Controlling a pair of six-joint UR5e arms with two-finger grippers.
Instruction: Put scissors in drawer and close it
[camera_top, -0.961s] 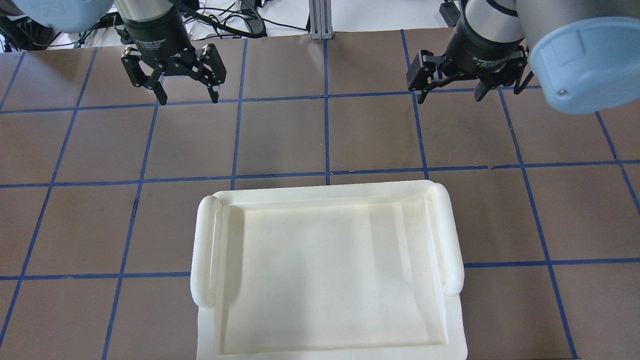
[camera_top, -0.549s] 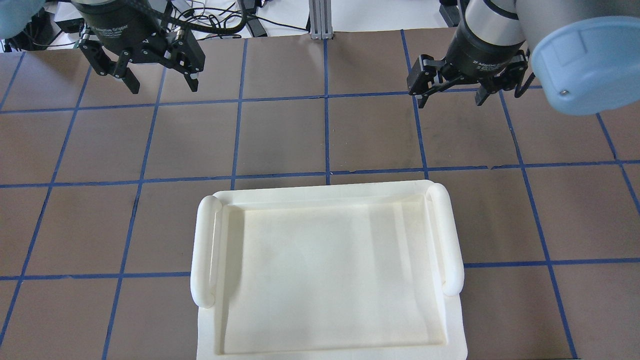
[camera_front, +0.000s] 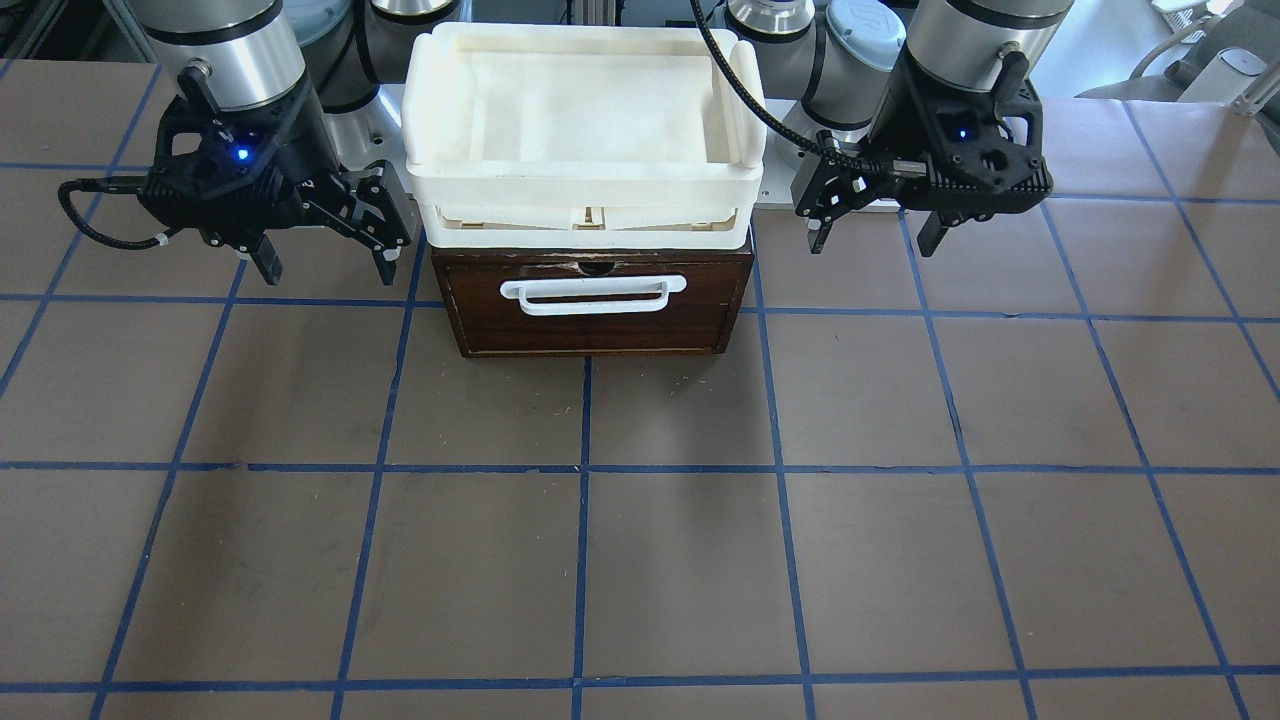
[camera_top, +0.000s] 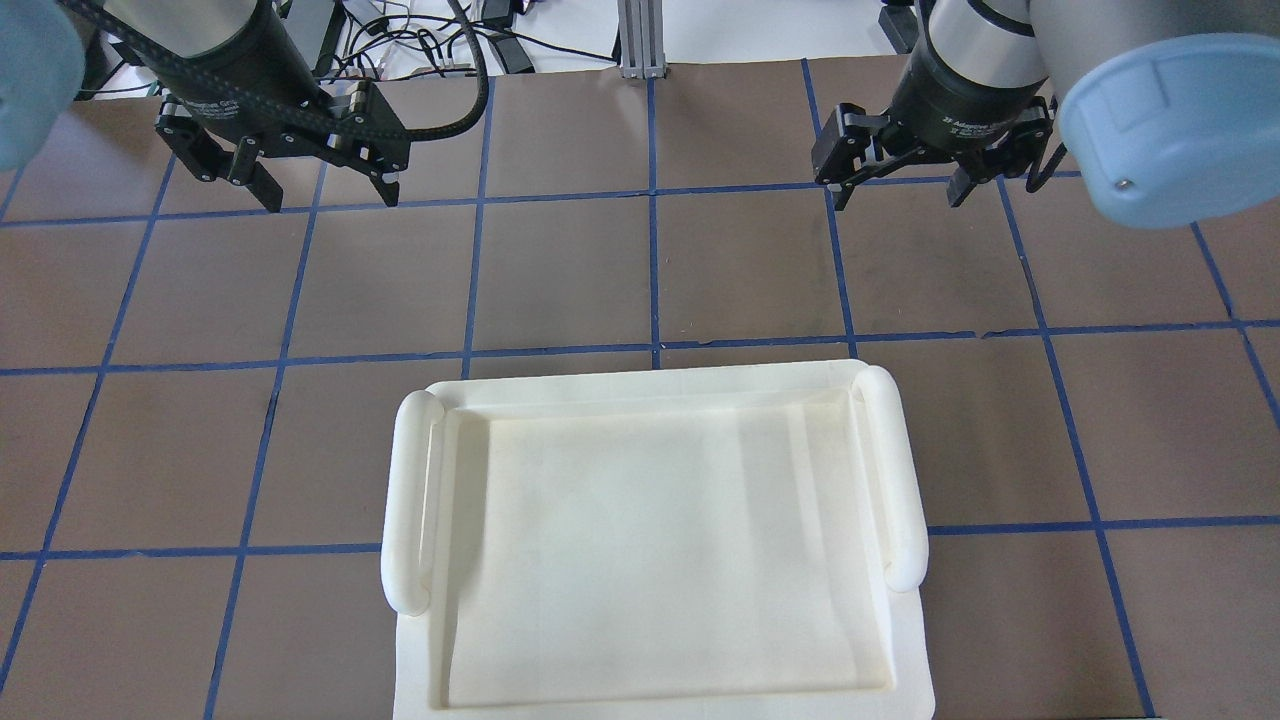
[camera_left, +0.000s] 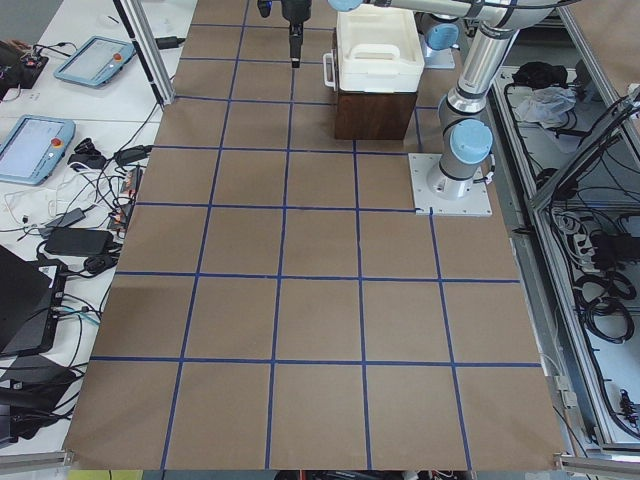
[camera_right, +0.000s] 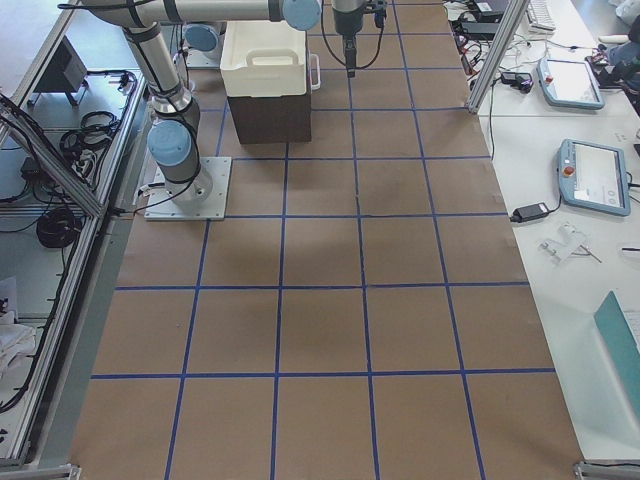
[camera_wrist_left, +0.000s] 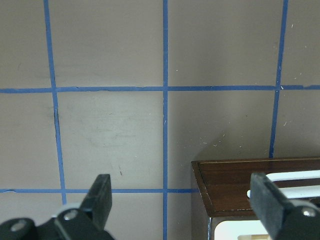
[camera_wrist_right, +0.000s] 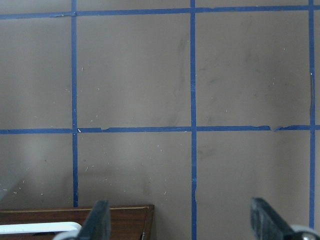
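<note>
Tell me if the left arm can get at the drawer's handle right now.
Probably yes. The left gripper hangs open just beside the drawer, the white handle faces out on the closed front, and the trays stacked on top do not cover it.

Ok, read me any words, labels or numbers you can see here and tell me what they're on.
"2F Adaptive Gripper": white print on the body of the left gripper.
"2F Adaptive Gri": same print on the right gripper, with the end hidden.
teach pendant screens: too small to read.
</note>
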